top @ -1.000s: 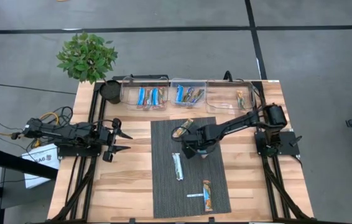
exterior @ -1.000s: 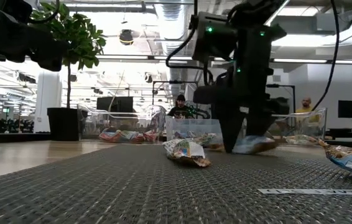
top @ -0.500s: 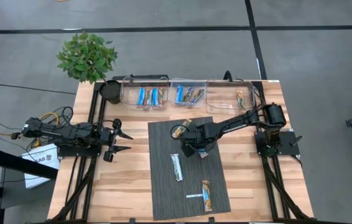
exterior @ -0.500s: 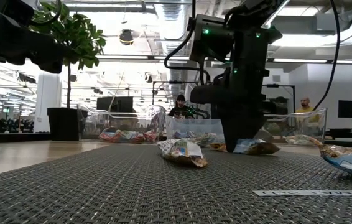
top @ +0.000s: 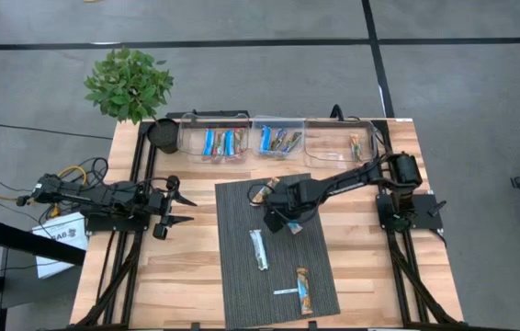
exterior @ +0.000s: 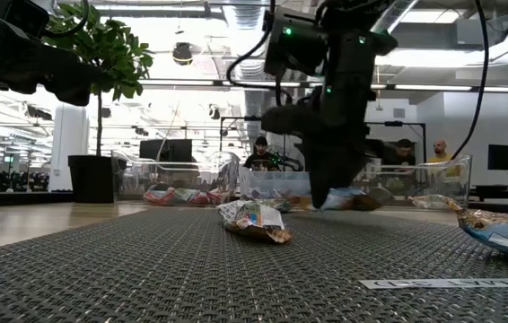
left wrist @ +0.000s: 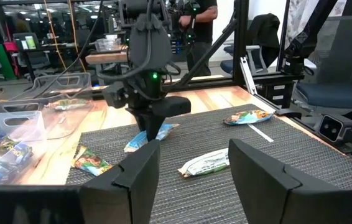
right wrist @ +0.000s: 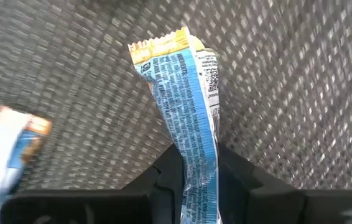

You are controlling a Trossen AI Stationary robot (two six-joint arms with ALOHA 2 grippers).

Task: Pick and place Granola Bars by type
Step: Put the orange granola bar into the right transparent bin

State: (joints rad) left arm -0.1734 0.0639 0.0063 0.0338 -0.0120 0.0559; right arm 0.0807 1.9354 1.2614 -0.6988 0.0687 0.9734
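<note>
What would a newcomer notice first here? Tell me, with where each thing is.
The right end effector over the middle of the dark mat, pinching a blue bar. Then the three clear bins of sorted bars along the table's far edge, and the left end effector waiting open at the table's left side.

From my left wrist camera I see the left gripper (left wrist: 191, 180) with its two dark fingers spread apart, nothing between them. Beyond them lies the dark woven mat (left wrist: 325, 155). The right gripper (left wrist: 153, 134) points down at the mat, pinching a blue bar (left wrist: 148, 137). A silvery white bar (left wrist: 206, 163) lies nearer me. Clear bins (left wrist: 33, 118) stand on the wooden table (left wrist: 226, 99).
</note>
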